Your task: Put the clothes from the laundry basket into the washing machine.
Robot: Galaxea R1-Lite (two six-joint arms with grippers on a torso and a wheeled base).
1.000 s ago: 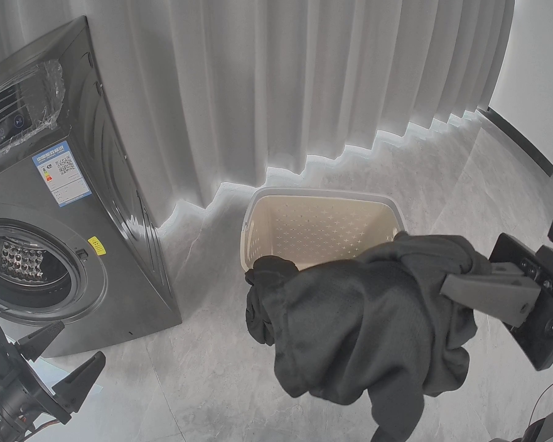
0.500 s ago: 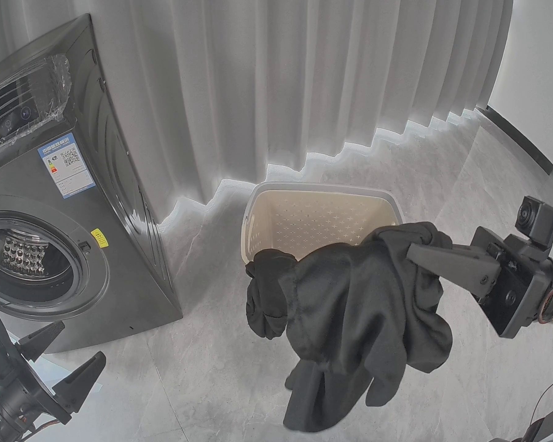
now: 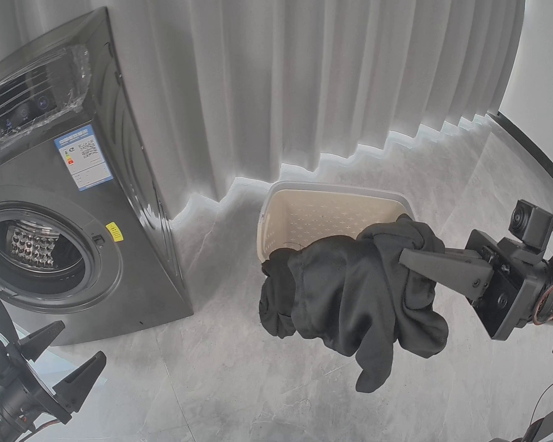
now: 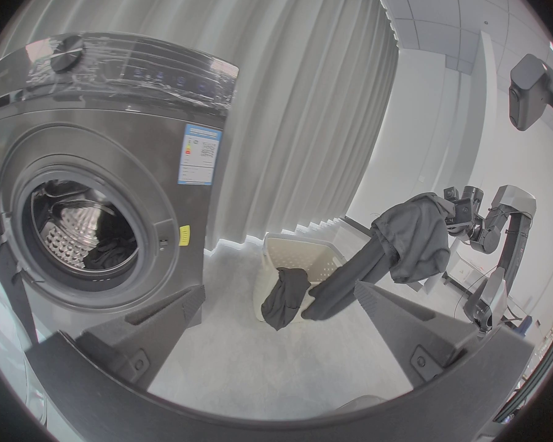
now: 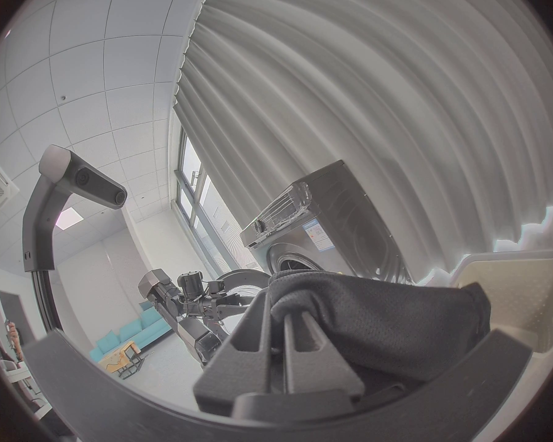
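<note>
Head view: my right claw [image 3: 411,259] pinching a dark grey fleece garment [image 3: 350,296] above the cream perforated plastic laundry basket [image 3: 276,210], left claw [image 3: 80,342] spread, well apart from basket; left wrist view: sleeve [image 4: 338,283] trails to basket rim, so I'd lift clear first; right wrist view: fingers [image 5: 307,345] pressed together on cloth.

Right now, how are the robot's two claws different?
The left claw is open; the right claw is shut. The left claw holds nothing; the right claw grips a dark garment. The left claw sits low in front of the washing machine; the right claw is held up by the laundry basket. Both are dark grey.
</note>
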